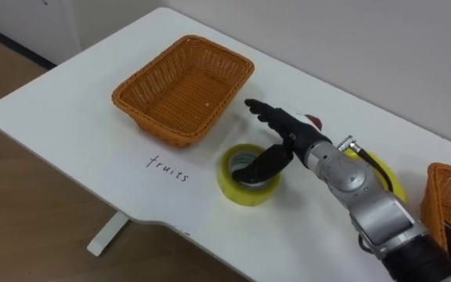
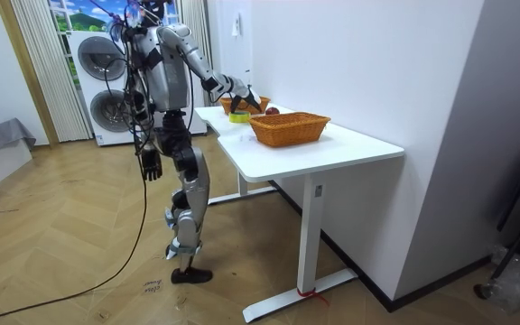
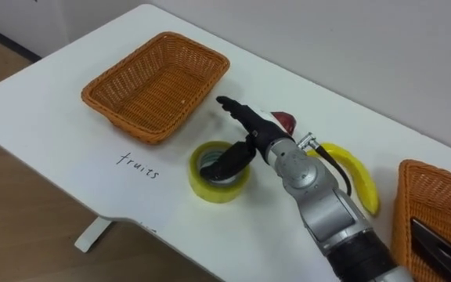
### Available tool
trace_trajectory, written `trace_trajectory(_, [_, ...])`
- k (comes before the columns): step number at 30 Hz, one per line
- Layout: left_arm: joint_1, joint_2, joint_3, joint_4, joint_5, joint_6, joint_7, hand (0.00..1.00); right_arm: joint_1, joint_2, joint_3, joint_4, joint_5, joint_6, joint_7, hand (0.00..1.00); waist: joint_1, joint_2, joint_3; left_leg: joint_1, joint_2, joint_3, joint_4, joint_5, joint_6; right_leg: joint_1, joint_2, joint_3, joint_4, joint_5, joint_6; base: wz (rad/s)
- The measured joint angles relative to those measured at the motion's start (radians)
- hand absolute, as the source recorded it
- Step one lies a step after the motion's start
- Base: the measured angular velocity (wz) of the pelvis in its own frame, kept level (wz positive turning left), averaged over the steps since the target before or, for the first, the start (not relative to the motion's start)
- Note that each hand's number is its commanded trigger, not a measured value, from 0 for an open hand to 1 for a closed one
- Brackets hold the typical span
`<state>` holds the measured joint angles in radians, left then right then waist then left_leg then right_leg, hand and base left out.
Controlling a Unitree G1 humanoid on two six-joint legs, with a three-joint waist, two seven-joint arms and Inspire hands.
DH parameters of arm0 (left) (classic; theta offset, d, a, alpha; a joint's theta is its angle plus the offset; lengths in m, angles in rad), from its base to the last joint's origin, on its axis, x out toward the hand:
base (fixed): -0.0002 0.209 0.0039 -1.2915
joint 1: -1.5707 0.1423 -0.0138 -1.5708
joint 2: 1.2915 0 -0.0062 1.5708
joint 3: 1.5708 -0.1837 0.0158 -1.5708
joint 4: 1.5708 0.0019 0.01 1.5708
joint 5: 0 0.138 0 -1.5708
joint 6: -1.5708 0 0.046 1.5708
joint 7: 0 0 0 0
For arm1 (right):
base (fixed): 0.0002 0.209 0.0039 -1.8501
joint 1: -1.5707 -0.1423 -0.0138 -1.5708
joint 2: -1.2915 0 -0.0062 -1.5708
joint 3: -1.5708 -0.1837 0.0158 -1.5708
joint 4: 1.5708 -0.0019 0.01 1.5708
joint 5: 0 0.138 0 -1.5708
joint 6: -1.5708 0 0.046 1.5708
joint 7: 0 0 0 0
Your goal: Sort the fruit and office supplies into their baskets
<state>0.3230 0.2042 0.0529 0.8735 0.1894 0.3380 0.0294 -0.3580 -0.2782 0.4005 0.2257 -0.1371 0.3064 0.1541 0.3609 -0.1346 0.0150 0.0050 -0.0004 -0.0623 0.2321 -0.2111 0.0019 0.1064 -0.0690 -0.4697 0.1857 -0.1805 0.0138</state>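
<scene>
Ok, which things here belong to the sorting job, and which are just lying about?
Job: tape roll, banana, apple, fruit basket, second basket, right robot hand with its thumb in the roll.
Lying about: washing machines, curtain.

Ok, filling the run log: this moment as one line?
right hand: open, thumb inside tape roll | left hand: hangs at side | banana: on table, untouched

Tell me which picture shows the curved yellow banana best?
Right eye view: the curved yellow banana lies nearly whole. In the left eye view the arm hides most; the room view is too far.
</scene>
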Motion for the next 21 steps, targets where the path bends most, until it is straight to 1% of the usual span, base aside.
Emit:
trace_trajectory(6, [0.000,-0.001,0.000,-0.002,0.000,0.010,0.002,0.00,0.000,0.000,0.000,0.001,0.000,0.002,-0.002,0.00,0.000,0.002,-0.0009,0.000,0.000,-0.001,0.002,0.000,0.000,0.001,0.000,-0.002,0.000,0.000,0.000,0.00])
trace_trajectory(12, [0.001,-0.002,0.001,-0.003,0.001,0.011,0.003,0.00,-0.001,0.000,-0.002,0.018,0.002,0.002,-0.010,0.00,0.000,0.004,-0.0008,0.002,0.000,-0.003,0.004,0.000,0.000,0.005,0.000,-0.003,0.000,0.000,0.000,0.00])
trace_trajectory(16, [0.006,-0.002,0.001,-0.013,0.002,0.012,0.001,0.00,-0.001,0.000,-0.006,0.026,0.002,0.002,-0.010,0.00,0.000,0.009,-0.0026,0.001,-0.002,-0.006,0.006,0.000,0.000,0.007,0.000,-0.003,0.000,0.000,0.000,0.00])
trace_trajectory(21, [0.012,-0.002,0.001,-0.013,0.002,0.015,0.001,0.00,-0.001,0.000,-0.007,0.030,0.003,0.002,-0.010,0.00,0.000,0.010,-0.0030,0.001,-0.003,-0.007,0.006,0.000,0.000,0.007,-0.001,-0.004,0.000,0.000,0.000,0.00])
